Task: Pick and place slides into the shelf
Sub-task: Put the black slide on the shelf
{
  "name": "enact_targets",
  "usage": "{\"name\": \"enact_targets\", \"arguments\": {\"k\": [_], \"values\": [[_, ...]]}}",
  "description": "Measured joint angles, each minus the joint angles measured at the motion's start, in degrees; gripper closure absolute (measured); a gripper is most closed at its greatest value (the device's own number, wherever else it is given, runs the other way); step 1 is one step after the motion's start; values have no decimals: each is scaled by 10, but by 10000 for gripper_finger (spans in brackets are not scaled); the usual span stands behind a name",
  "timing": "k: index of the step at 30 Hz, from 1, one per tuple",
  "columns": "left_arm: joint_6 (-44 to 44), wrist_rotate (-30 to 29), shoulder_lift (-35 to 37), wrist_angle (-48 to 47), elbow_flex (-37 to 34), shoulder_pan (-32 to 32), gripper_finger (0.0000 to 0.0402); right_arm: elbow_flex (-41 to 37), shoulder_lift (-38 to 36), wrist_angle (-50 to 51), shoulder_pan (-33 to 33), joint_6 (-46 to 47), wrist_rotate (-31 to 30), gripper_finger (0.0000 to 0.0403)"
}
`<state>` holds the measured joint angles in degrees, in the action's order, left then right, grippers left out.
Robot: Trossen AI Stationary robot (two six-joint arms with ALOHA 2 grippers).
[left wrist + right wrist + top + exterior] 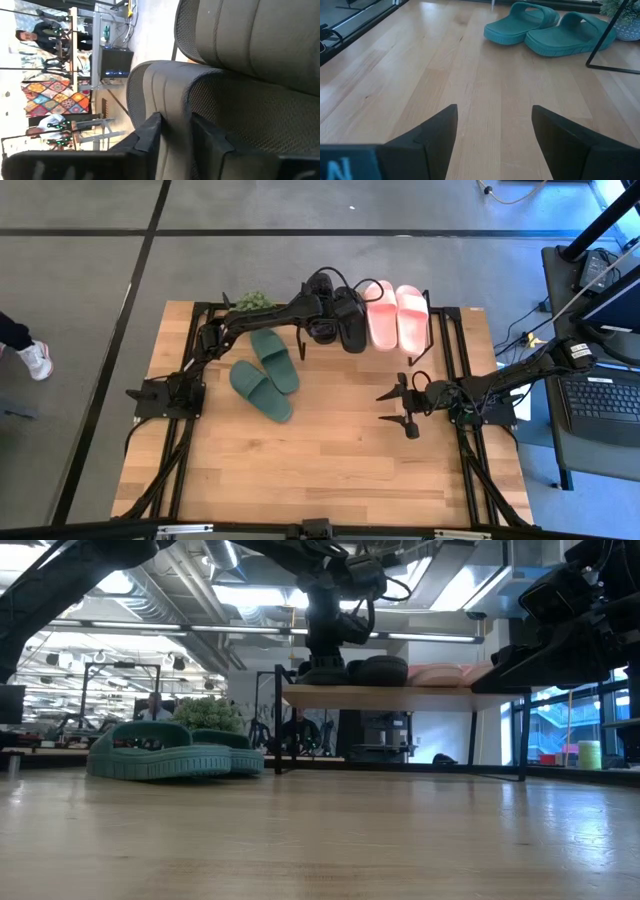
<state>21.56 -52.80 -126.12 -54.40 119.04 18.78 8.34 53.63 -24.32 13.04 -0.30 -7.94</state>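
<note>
While your left arm reaches across the far edge of the wooden tabletop (pixel 330 470), its left gripper (pixel 322 308) sits over the pair of black rubber slide sandals (pixel 345 318) on top of the small low shelf with a light plank top and thin black metal frame (pixel 400 697); the left wrist view shows the two dark fingers (pixel 150 132) straddling the thick edge of one black slide, the jaws only slightly parted around it, and you cannot tell from these views whether they are pressing on it or merely standing beside it. You can see the pair of light pink rubber slide sandals (pixel 396 314) lying just beside the black pair on the same top plank, toward the right arm's side; the pair of dark green rubber slide sandals (pixel 265 375) lies on the tabletop near the shelf's left end, the two slides side by side and angled; a small green potted plant (pixel 252 301) stands at the table's far edge, close to them. Your right gripper (pixel 400 406) hovers above bare wood well apart from the shelf, its fingers (pixel 432 132) spread wide and holding nothing.
</note>
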Motion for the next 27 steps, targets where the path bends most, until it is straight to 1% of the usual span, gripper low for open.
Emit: {"name": "enact_targets", "arguments": {"k": [5, 8, 11, 18, 21, 27], "values": [[0, -6, 0, 0, 0, -1, 252, 0, 0, 1, 0, 0, 0, 147], [-3, 1, 0, 1, 0, -1, 220, 0, 0, 1, 0, 0, 0, 147], [-4, 3, 1, 3, 0, -1, 199, 0, 0, 1, 0, 1, 0, 147], [11, 5, 1, 3, 0, -1, 192, 0, 0, 1, 0, 2, 0, 147], [12, 21, 2, 3, 1, -1, 192, 0, 0, 1, 0, 2, 0, 147], [25, 28, 2, -3, 2, 2, 191, 0, 0, 1, 0, 2, 0, 147]]}}
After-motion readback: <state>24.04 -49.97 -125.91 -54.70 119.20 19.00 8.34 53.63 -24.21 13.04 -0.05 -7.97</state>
